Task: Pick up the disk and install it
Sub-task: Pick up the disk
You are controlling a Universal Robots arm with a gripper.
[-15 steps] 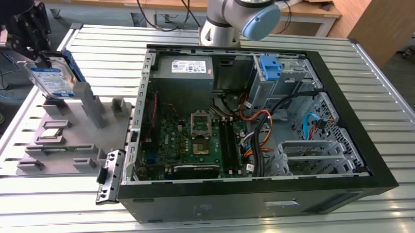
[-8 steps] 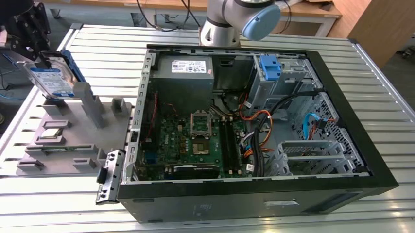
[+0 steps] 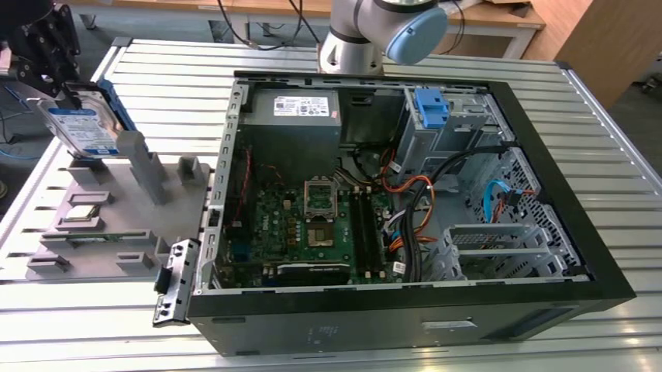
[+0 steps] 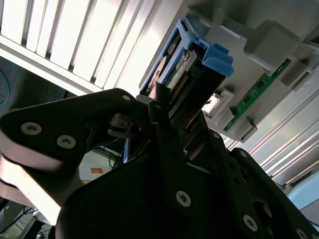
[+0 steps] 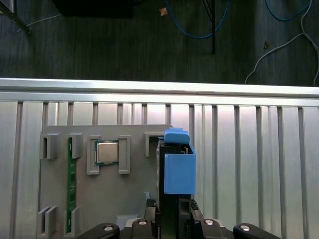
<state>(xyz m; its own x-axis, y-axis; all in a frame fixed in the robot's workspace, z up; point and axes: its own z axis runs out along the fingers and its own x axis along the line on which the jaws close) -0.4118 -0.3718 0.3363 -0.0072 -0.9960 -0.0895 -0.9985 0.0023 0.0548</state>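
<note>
The disk (image 3: 86, 126) is a silver drive with a white and blue label in a blue carrier bracket. It hangs tilted at the back edge of the grey fixture plate (image 3: 124, 232) at the exterior view's left. My black gripper (image 3: 70, 94) is shut on its upper edge. In the second wrist view the gripper (image 4: 167, 117) clamps the drive's edge, and the blue bracket end (image 4: 217, 59) sticks out past the fingers. In the first wrist view the disk (image 5: 178, 172) stands edge-on above the gripper (image 5: 172, 219). Whether it still touches the fixture I cannot tell.
The open computer case (image 3: 579, 232) lies at the exterior view's right, with a motherboard (image 3: 310, 225), a grey power supply (image 3: 305, 108), loose cables and a blue empty caddy (image 3: 429, 106) at the drive bay. The fixture also holds a processor chip (image 5: 106, 152) and a green memory stick (image 5: 70, 184).
</note>
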